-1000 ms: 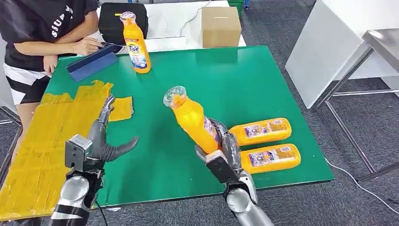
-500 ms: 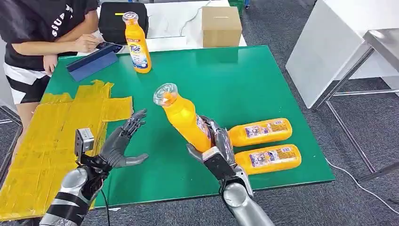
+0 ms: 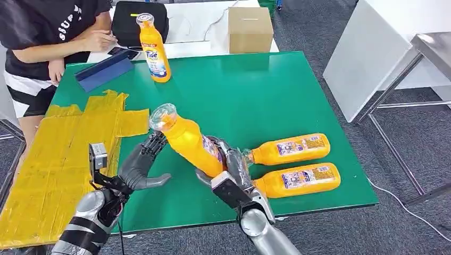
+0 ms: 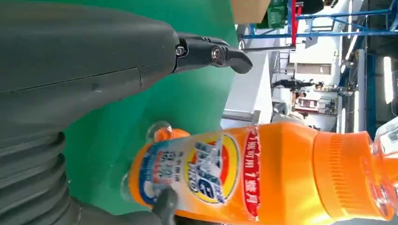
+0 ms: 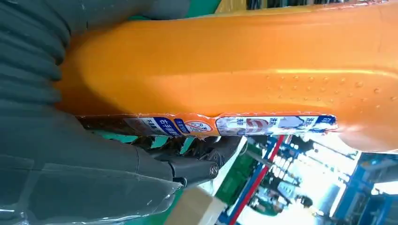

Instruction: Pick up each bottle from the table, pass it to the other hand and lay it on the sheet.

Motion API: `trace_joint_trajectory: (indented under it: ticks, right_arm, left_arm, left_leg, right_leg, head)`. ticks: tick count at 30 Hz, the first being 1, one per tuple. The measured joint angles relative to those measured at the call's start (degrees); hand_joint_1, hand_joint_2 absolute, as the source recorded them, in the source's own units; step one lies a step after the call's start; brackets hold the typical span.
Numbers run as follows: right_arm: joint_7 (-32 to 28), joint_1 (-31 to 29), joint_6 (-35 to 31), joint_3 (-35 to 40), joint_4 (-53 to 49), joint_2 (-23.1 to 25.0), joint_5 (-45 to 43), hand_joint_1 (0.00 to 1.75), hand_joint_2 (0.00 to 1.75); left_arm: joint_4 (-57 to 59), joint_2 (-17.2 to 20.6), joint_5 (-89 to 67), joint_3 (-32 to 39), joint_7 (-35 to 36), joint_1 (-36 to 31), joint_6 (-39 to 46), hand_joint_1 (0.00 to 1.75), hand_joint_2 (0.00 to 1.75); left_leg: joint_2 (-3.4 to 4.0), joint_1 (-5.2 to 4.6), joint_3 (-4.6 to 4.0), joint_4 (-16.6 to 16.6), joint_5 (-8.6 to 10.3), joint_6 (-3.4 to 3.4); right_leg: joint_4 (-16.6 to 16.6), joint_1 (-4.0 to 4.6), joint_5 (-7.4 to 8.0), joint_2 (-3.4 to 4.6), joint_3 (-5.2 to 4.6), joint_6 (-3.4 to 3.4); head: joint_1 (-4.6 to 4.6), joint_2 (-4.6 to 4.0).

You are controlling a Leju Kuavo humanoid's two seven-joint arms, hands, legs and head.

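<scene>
My right hand [image 3: 226,170] grips an orange bottle [image 3: 187,141] by its lower body, tilted with its clear cap toward my left hand [image 3: 139,166]. The left hand is spread with fingers apart, just beside the bottle's neck, holding nothing. In the left wrist view the held bottle [image 4: 263,173] lies close before the hand [image 4: 84,61]. The right wrist view has the bottle [image 5: 234,70] held against the hand [image 5: 70,159]. Two more orange bottles [image 3: 290,149] [image 3: 300,179] lie on the green table at the right. Another bottle [image 3: 153,50] stands upright at the back. The yellow sheet [image 3: 58,159] covers the table's left side.
A person [image 3: 48,32] stands at the table's far left corner, hands near a blue folder [image 3: 103,70]. A black bag [image 3: 127,21] and a cardboard box [image 3: 250,29] sit behind the green table [image 3: 255,90]. A white table [image 3: 383,48] stands to the right.
My right hand has carried the bottle left, toward the left hand. The left hand has turned up from the sheet and now sits next to the bottle's neck.
</scene>
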Motion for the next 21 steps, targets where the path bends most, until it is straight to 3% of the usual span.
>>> trace_joint_trajectory:
  ticks: [21]
  right_arm:
    - [-0.17,-3.12,-1.01,6.01,8.40,2.17,1.29,1.75,1.75]
  left_arm:
    - [2.12,-0.81,4.64,-0.48,0.13,-1.75,-0.07,0.00,1.75]
  left_leg:
    - [0.01,0.00,0.00,0.00,0.00,0.00]
  right_leg:
    - [0.00,-0.01,0.00,0.00,-0.01,0.00]
  head:
    - [0.00,0.00]
